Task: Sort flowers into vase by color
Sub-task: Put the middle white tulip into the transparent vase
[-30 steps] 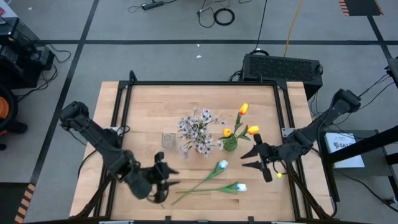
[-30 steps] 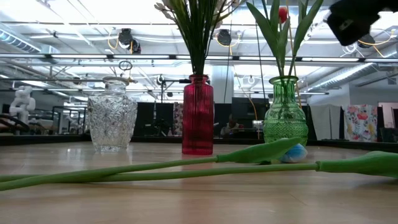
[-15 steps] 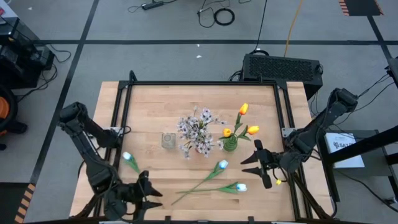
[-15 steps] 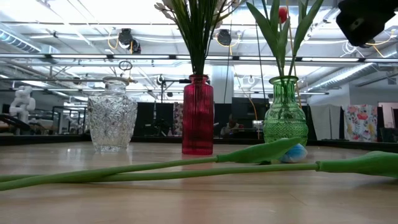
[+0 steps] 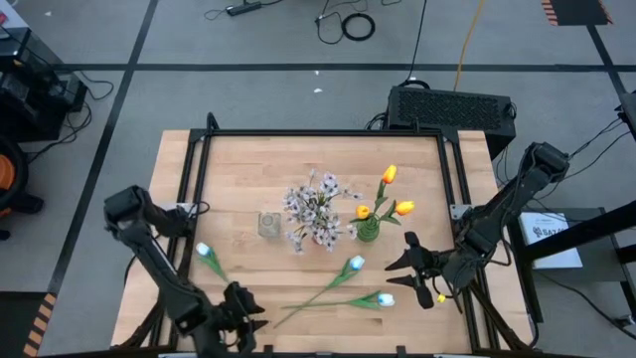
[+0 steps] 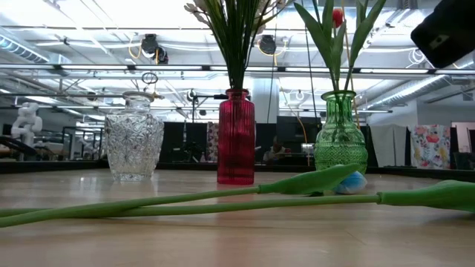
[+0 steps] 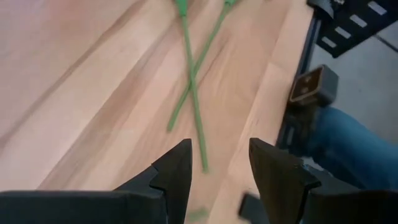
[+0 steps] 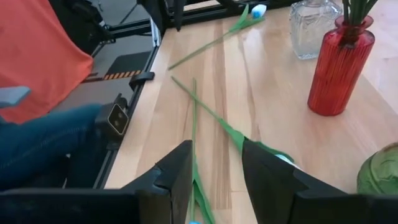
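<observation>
Pale-blue tulips [image 5: 355, 264] lie loose on the desk [image 5: 238, 159]; the clear vase [image 5: 268, 225] stands empty. Left claw [image 5: 245, 310] and right claw [image 5: 405, 267] hover spread, empty; next, one must pinch a stem

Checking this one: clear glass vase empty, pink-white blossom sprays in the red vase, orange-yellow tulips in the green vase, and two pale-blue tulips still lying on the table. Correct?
Not quite: three pale-blue tulips lie on the wooden table, not two. The high view shows two near the right gripper and a third by the left arm. The clear cut-glass vase is empty, and the ribbed red vase and green glass vase are as you say.
</observation>
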